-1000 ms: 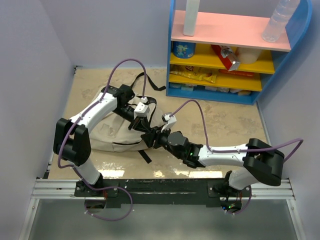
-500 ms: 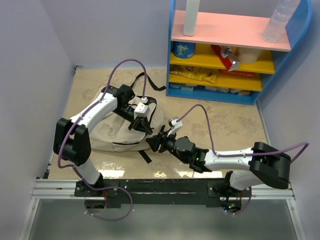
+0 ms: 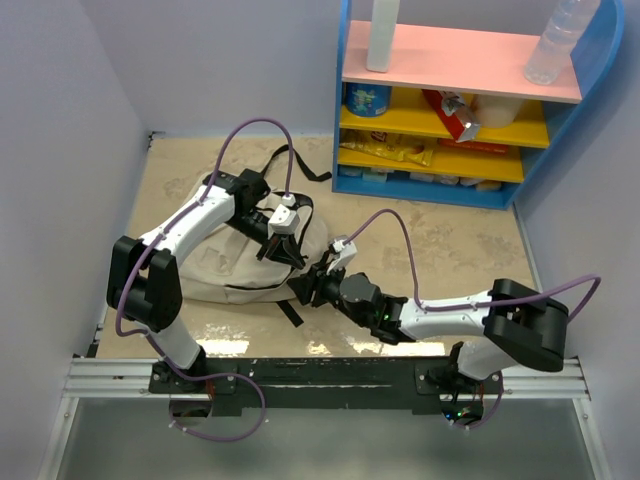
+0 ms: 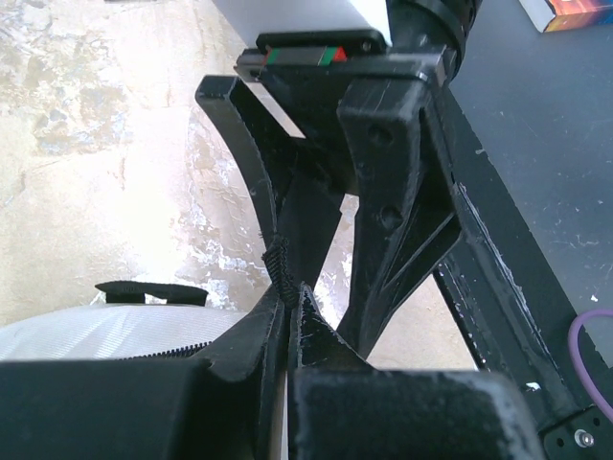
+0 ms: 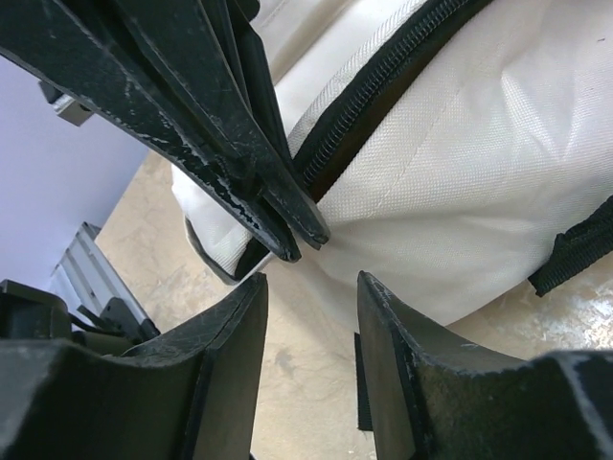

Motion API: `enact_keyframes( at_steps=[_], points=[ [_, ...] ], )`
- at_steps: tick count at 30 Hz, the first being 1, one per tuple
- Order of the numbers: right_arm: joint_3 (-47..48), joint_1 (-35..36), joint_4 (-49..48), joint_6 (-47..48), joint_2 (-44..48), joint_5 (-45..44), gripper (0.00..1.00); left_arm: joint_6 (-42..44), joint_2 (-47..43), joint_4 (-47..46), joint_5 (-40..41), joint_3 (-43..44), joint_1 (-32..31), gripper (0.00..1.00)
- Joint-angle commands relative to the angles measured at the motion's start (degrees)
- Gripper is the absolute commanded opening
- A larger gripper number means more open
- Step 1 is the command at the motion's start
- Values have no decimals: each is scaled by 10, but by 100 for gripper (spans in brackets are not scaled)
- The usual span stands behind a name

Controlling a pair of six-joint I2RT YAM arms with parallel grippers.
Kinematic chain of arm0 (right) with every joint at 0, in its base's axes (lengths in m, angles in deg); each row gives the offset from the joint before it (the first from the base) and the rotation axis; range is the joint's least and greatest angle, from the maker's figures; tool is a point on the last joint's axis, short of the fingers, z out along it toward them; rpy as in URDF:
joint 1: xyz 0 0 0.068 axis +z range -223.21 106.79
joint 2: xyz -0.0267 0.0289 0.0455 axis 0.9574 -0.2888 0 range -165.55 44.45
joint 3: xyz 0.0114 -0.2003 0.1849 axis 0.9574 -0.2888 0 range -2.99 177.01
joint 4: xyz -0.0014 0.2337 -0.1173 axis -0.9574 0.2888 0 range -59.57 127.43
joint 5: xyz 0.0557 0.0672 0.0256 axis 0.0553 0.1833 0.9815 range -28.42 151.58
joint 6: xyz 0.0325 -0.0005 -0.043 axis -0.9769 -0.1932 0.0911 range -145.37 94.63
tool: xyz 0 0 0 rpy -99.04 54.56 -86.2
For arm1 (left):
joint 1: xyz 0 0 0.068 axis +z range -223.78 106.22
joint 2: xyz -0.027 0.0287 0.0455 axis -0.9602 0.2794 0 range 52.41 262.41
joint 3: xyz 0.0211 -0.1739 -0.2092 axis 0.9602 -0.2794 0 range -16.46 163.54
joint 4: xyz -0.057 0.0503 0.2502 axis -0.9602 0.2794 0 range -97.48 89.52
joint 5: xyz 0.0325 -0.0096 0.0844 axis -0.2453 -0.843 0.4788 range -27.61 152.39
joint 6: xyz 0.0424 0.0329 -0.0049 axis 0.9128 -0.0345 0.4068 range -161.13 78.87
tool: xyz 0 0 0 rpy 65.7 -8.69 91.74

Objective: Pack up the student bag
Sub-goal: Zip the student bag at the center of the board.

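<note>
The cream student bag lies on the table's left half, its dark zipper running across the fabric. My left gripper sits at the bag's right edge. In the left wrist view it is shut on a black braided pull cord that sticks out past the tips. My right gripper faces it from the right and is open with nothing between its fingers. The left gripper's tips hang just above that gap. A corner of the bag shows in the left wrist view.
A blue shelf unit with packets and boxes stands at the back right, with a clear bottle on top. A black strap trails from the bag toward the near edge. Walls close in left and right, and the arms' mounting rail runs along the front.
My right arm drew back and lowered, then edged left again toward the left gripper's tips, with its jaws slightly narrower. The left arm and the bag stayed put.
</note>
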State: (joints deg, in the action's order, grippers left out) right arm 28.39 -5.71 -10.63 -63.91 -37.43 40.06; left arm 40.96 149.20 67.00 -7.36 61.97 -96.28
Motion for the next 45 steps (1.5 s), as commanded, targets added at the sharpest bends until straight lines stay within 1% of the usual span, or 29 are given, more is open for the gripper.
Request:
enact_keyframes(
  at_steps=[1,12,16,21,27,30,38,42,45],
  points=[
    [42,4,-3,-14,-15,-26,45,20,-14,8,-78,16,-5,4],
    [76,17,-18,-10,-47,-1,45,40,-17,8,-73,-5,-5,4],
    [69,28,-21,-7,-42,-3,47,46,-16,4,-72,-9,-5,4],
    [86,40,-13,-9,-57,-1,49,47,-11,2,-79,-7,-4,5],
    [91,50,-15,-9,-60,2,50,48,-6,-4,-80,-6,-4,5],
    [97,51,5,-18,-64,-17,49,48,-2,-4,-86,-4,-4,5],
    [139,51,103,-46,-88,-71,36,52,-6,1,-86,-4,-7,5],
    [153,51,119,-52,-97,-82,33,53,-7,2,-85,-6,-8,5],
    [153,52,128,-60,-98,-90,25,57,-6,5,-86,-6,-8,6]
  ],
)
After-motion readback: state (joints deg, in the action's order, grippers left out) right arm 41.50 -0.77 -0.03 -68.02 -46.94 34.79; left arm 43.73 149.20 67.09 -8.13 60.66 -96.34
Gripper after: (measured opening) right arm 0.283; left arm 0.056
